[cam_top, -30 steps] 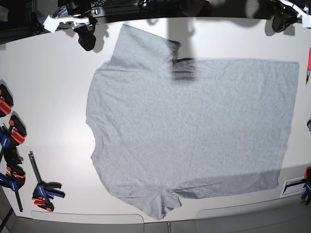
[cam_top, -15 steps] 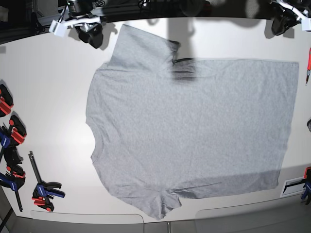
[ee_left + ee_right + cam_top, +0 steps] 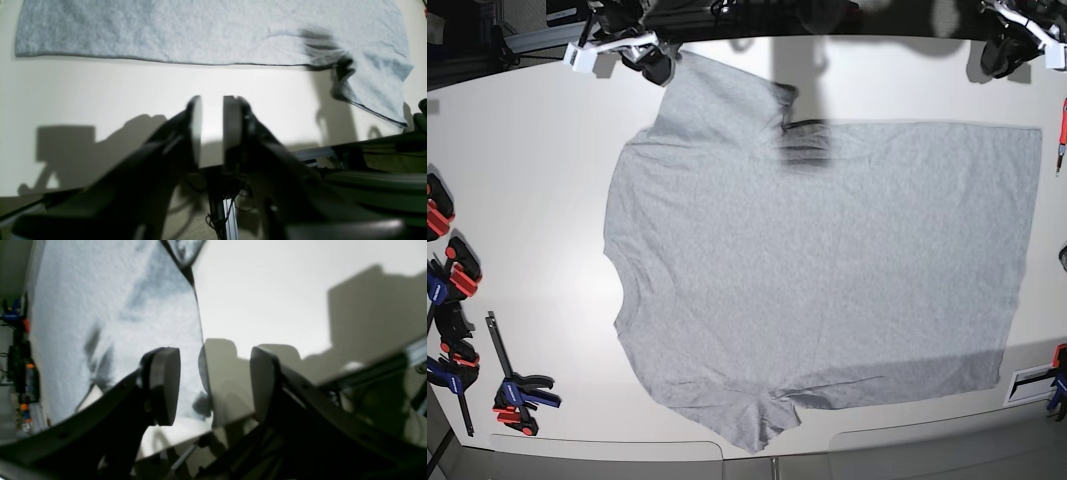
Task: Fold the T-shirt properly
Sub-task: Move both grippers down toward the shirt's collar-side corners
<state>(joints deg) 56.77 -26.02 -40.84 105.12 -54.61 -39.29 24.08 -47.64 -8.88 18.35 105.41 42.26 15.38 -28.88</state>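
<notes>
Two hands [image 3: 659, 68] [image 3: 1002, 58], one flat T-shirt [image 3: 827, 270]

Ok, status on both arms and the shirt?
Right end effector open at sleeve edge. Left end effector slightly open, empty. T-shirt flat, unfolded. Nothing in the way.

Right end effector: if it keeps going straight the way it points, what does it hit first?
Probably the T-shirt: the right end effector sits open over its sleeve edge, though depth is unclear.
</notes>
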